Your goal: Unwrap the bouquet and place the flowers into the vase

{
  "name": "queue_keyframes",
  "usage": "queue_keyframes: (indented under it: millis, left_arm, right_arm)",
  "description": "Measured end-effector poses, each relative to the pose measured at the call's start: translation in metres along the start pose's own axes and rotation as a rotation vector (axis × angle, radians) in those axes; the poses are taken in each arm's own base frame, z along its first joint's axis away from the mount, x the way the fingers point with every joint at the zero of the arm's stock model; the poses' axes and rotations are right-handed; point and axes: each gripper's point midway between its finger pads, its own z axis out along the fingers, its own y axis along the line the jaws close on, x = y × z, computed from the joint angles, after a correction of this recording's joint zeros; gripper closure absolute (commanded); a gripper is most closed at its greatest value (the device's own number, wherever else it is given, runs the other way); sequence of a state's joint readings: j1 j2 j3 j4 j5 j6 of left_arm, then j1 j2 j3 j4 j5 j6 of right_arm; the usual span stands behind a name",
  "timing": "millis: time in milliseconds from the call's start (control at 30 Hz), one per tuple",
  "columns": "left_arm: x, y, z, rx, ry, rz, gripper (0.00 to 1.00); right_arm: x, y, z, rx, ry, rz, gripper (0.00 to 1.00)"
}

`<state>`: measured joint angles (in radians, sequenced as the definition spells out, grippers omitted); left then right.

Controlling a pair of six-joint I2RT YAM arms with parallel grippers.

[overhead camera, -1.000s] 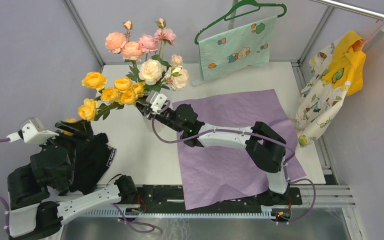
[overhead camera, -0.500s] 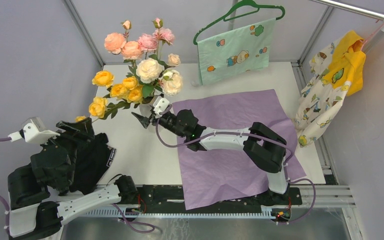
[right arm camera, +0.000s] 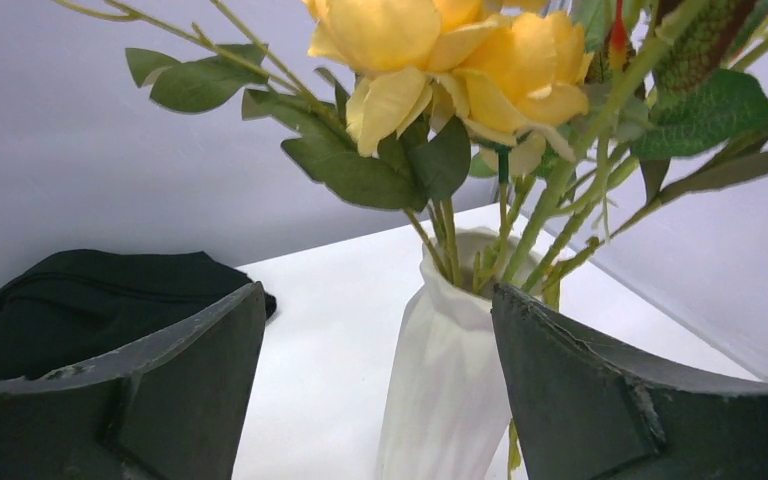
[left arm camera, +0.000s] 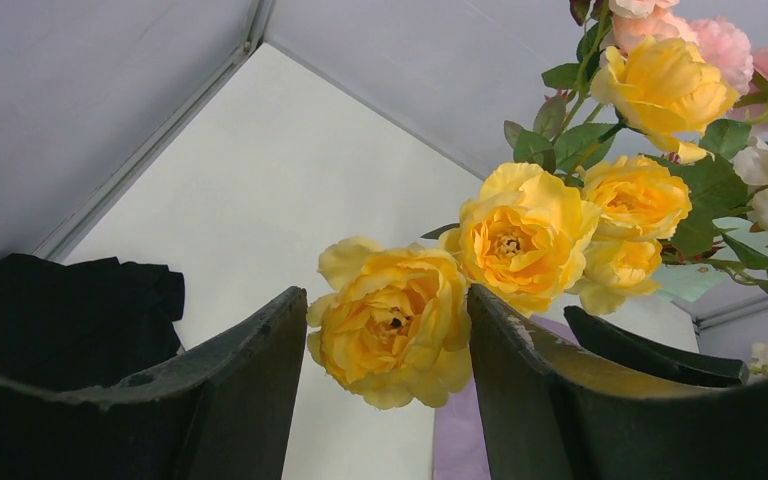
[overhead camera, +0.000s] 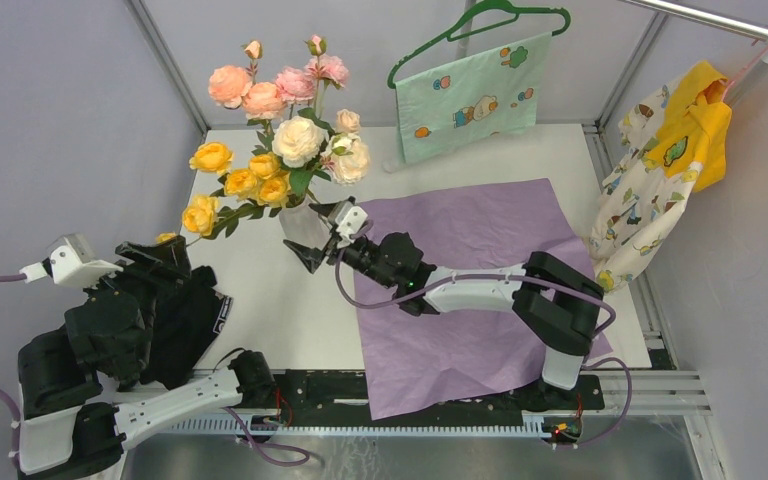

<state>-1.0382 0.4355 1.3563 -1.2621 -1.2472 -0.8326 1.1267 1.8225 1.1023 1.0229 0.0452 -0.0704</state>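
The flowers (overhead camera: 280, 140), roses in pink, peach, cream and yellow, stand with their stems in the white ribbed vase (overhead camera: 303, 224) at the back left of the table. My right gripper (overhead camera: 312, 250) is open just in front of the vase, holding nothing. In the right wrist view the vase (right arm camera: 440, 380) and green stems (right arm camera: 550, 200) show between that gripper's (right arm camera: 378, 290) spread fingers. My left gripper (overhead camera: 160, 258) is open at the left, aimed at a yellow rose (left arm camera: 390, 320) that hangs beyond its fingers (left arm camera: 260, 380). The bouquet's wrapping paper (overhead camera: 480, 290) lies flat, purple side up.
A black cloth (overhead camera: 188, 322) lies under the left arm. A mint patterned cloth on a green hanger (overhead camera: 470, 95) hangs at the back. A patterned garment with a yellow hood (overhead camera: 665, 170) hangs at the right wall. Grey walls enclose the table on three sides.
My right gripper has opened, let go of the yellow spray and drawn back to the right of the vase. The yellow roses have swung more upright in the vase. The left arm has stayed still.
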Motion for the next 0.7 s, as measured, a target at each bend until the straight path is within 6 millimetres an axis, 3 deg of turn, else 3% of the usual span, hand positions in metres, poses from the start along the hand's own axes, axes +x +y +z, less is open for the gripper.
queue_keyframes:
  millis: [267, 467, 567, 700]
  left_arm:
    - [0.0, 0.0, 0.0, 0.0, 0.0, 0.0, 0.34]
    - [-0.008, 0.006, -0.003, 0.007, -0.007, -0.031, 0.34]
    - [-0.01, 0.009, -0.005, 0.012, -0.011, -0.049, 0.34]
    - [-0.011, 0.012, -0.005, 0.014, -0.012, -0.054, 0.34]
  right_arm:
    - [0.015, 0.016, -0.041, -0.034, 0.059, 0.046, 0.07]
    - [0.043, 0.032, -0.099, -0.05, 0.184, 0.077, 0.07]
    - [0.05, 0.022, -0.12, 0.02, 0.254, 0.065, 0.06]
    - [0.048, -0.014, -0.147, 0.203, 0.321, 0.037, 0.05]
